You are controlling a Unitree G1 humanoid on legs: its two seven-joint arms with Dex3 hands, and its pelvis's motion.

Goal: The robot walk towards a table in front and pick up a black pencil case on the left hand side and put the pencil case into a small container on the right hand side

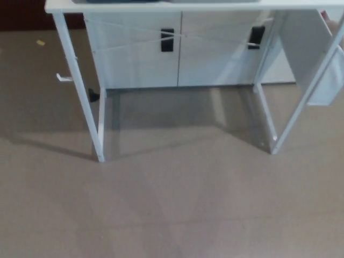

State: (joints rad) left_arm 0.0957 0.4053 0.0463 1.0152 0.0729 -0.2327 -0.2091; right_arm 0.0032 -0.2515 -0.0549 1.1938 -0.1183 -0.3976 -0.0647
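Observation:
A white table (161, 6) stands ahead, and only its front edge and white legs (80, 86) show at the top of the head view. A dark strip (121, 1) lies on the tabletop at the very top edge; I cannot tell what it is. No pencil case or container can be made out. Neither of my hands shows.
White cabinets (177, 48) with black handles (167, 40) stand behind the table. A white panel (309, 48) hangs at the table's right side. Grey-brown floor (172, 204) stretches between me and the table legs. A small dark object (93, 95) lies by the left leg.

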